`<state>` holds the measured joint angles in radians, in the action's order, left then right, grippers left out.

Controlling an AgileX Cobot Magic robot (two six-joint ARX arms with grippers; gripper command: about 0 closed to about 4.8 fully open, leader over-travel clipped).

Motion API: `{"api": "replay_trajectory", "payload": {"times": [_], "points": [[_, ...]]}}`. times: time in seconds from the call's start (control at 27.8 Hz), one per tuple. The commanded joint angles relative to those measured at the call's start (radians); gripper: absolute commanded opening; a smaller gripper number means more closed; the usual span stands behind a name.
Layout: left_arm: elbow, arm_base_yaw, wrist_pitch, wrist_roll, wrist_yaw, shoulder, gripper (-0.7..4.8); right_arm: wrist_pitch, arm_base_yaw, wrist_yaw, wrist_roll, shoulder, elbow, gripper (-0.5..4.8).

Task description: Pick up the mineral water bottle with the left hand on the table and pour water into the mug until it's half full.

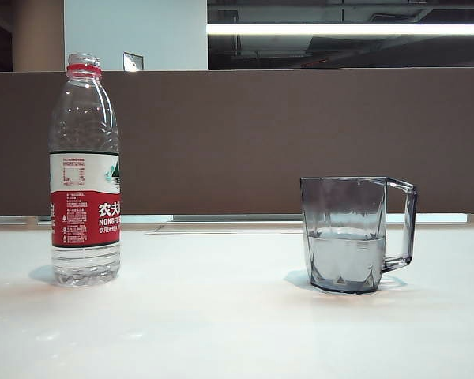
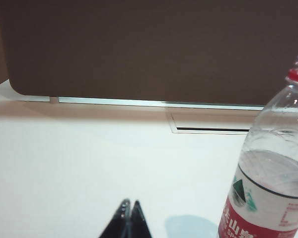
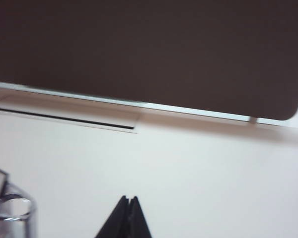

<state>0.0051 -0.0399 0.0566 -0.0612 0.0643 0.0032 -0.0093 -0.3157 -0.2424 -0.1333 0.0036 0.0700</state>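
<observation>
The mineral water bottle [image 1: 84, 170] stands upright and capless on the white table [image 1: 221, 316] at the left, with a little water in its base. The grey-tinted mug [image 1: 349, 234] stands to the right, handle pointing right, water [image 1: 346, 257] filling it to about half its height. Neither gripper shows in the exterior view. In the left wrist view my left gripper [image 2: 128, 204] is shut and empty, with the bottle [image 2: 273, 168] standing apart off to one side. In the right wrist view my right gripper [image 3: 128, 199] is shut and empty, and the mug's rim [image 3: 10, 210] shows at the frame's edge.
A brown partition wall [image 1: 261, 134] runs along the table's far edge. A slot with a metal frame [image 2: 208, 129] lies in the tabletop near that wall.
</observation>
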Motion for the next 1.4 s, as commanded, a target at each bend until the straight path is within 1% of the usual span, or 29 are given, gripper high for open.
{"api": "replay_trajectory", "payload": {"times": [0.04, 0.11, 0.29, 0.4, 0.54, 0.72, 0.9, 1.01, 1.4], "points": [[0.005, 0.001, 0.009, 0.001, 0.003, 0.001, -0.05, 0.144, 0.064, 0.095, -0.005, 0.0, -0.047, -0.01], [0.005, 0.001, 0.009, 0.001, 0.003, 0.001, -0.05, 0.144, 0.091, 0.132, -0.005, -0.001, -0.056, -0.01], [0.005, 0.001, 0.009, 0.001, 0.003, 0.001, -0.05, 0.113, 0.17, 0.175, -0.004, -0.002, -0.07, -0.01], [0.005, 0.001, 0.009, 0.001, 0.003, 0.001, -0.05, 0.093, 0.222, 0.178, 0.007, -0.002, -0.07, -0.01], [0.005, 0.001, 0.009, 0.001, 0.003, 0.001, -0.05, 0.081, 0.258, 0.171, 0.014, -0.002, -0.07, -0.01], [0.005, 0.001, 0.009, 0.001, 0.003, 0.001, -0.05, 0.01, 0.261, 0.167, 0.089, -0.002, -0.07, -0.01], [0.005, 0.001, 0.009, 0.001, 0.003, 0.001, -0.05, 0.016, 0.261, 0.166, 0.089, -0.003, -0.07, -0.01], [0.005, 0.001, 0.009, 0.001, 0.003, 0.001, -0.05, 0.041, 0.261, 0.127, 0.089, -0.003, -0.07, -0.01], [0.005, 0.001, 0.009, 0.001, 0.003, 0.001, -0.05, 0.043, 0.261, 0.132, 0.089, -0.003, -0.07, -0.01]]}}
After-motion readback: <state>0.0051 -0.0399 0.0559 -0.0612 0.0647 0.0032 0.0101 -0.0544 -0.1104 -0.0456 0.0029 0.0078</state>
